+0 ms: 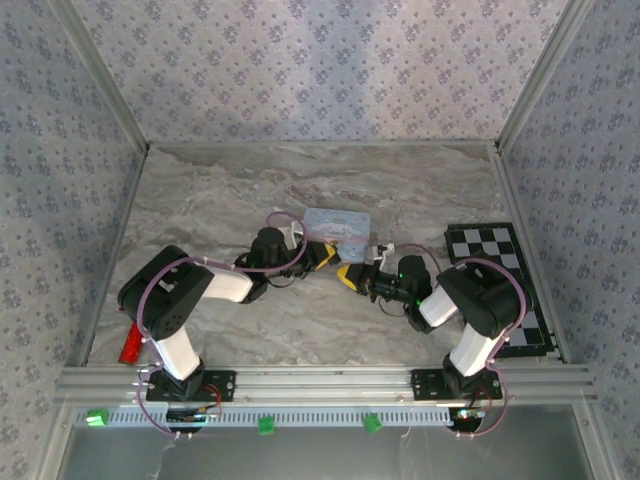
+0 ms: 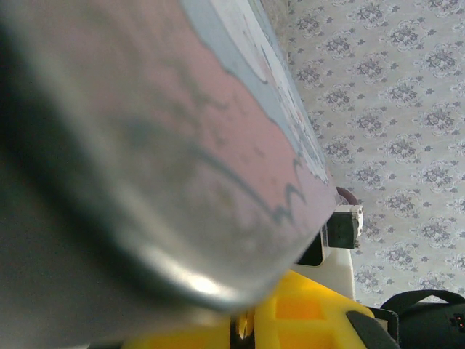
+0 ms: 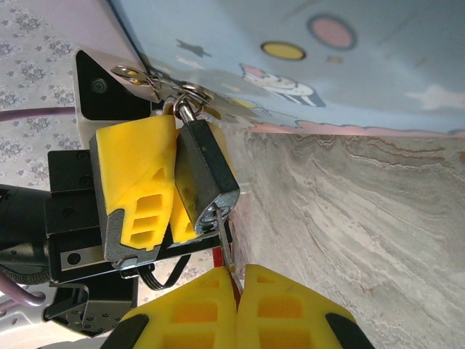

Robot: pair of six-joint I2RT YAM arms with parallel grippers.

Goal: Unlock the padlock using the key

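The dark padlock (image 3: 203,171) hangs by its shackle (image 3: 186,109) from a metal ring on the light blue cartoon-printed case (image 3: 341,65). My left gripper (image 1: 322,256) is shut on the padlock's body, with its yellow fingers (image 3: 134,182) on either side. The thin key (image 3: 226,243) runs from the keyhole in the padlock's chrome end into my right gripper (image 3: 240,287), which is shut on it. In the left wrist view a blurred pink and light blue mass, the case, sits just above my left gripper (image 2: 243,323). From above, my right gripper (image 1: 350,275) meets the left one beside the case (image 1: 337,224).
A black and white checkered board (image 1: 500,285) lies along the right wall. A red object (image 1: 130,343) sits by the left arm's base. Patterned walls enclose the marble table (image 1: 230,190) on three sides.
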